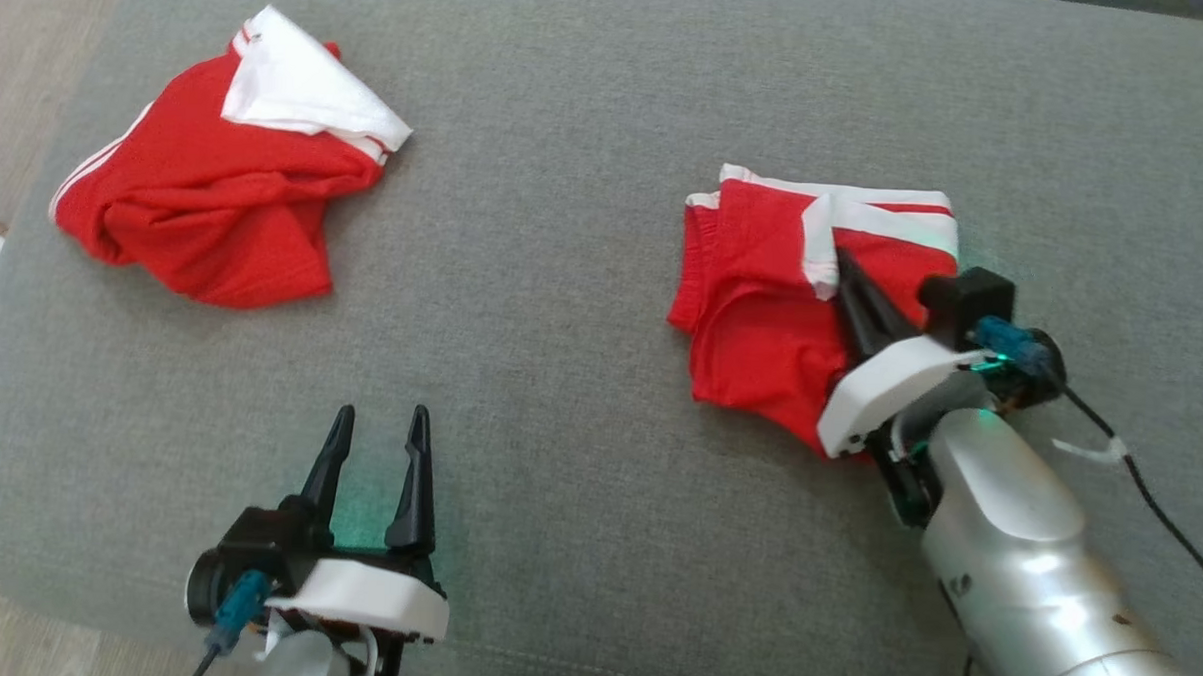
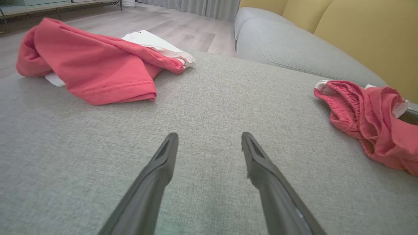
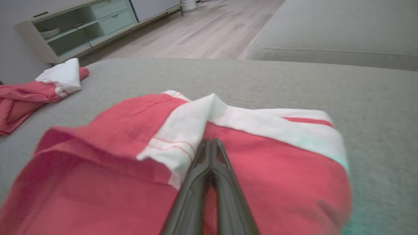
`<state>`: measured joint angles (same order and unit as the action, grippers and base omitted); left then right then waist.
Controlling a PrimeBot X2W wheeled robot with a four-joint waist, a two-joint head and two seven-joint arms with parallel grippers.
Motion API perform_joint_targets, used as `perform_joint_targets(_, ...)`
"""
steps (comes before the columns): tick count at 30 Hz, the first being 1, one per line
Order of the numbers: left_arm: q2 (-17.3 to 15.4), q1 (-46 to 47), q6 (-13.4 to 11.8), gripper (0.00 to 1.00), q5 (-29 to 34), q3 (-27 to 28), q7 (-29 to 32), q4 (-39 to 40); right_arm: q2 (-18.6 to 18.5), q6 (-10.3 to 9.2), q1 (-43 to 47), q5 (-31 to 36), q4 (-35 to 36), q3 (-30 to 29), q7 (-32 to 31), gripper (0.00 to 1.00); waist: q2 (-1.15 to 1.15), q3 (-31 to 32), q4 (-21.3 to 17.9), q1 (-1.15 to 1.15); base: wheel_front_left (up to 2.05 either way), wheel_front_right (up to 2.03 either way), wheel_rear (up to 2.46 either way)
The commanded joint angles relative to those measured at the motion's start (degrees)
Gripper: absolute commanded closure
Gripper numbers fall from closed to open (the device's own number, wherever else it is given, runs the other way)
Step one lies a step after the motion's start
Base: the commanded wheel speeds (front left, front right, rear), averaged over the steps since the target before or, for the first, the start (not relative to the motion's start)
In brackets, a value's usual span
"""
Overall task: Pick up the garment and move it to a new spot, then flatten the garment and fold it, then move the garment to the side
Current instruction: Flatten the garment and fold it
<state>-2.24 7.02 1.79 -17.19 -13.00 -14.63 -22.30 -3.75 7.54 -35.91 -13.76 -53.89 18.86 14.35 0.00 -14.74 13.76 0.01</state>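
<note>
On sofa (image 1: 584, 277), folded garment (image 1: 752, 323) under right hand (image 1: 842, 256) — clenched on its white band (image 1: 817, 240), left hand (image 1: 383, 410) released

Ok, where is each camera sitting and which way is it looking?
Head: up top, looking down on the grey cushion; left claw, right claw and silver forearm show.
Left wrist: low, looking along its open claw across the cushion.
Right wrist: looking along its shut claw, nipping the folded red garment.
All share the crumpled red garment.
</note>
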Motion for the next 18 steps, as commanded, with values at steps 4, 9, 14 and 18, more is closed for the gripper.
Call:
perform_joint_targets(4,-0.6,2.4,0.2,0.0,-0.9,0.8,-0.4,1.8,0.9,-0.05,-2.1,-2.5,2.6,4.6,0.6,1.0,0.0,0.0,0.7,-0.01,0.0,0.0,0.0)
perform_joint_targets(9,-0.6,2.7,0.3,0.0,-1.7,-0.8,-0.4,2.0,0.9,-0.05,-4.7,-3.8,1.5,7.6,0.6,1.0,0.0,0.1,1.6,-0.01,0.0,0.0,0.0)
perform_joint_targets(14,-0.6,3.1,0.4,0.0,-2.5,-2.4,-0.4,1.7,0.9,-0.05,-8.6,-4.0,-1.2,9.3,0.1,1.0,0.0,0.0,3.3,-0.01,0.0,0.0,0.0)
perform_joint_targets(18,-0.6,3.3,0.3,0.0,-3.0,-3.5,-0.4,1.5,0.9,-0.05,-11.7,-3.3,-4.4,8.8,-0.1,1.0,0.0,-0.3,5.1,-0.01,0.0,0.0,0.0)
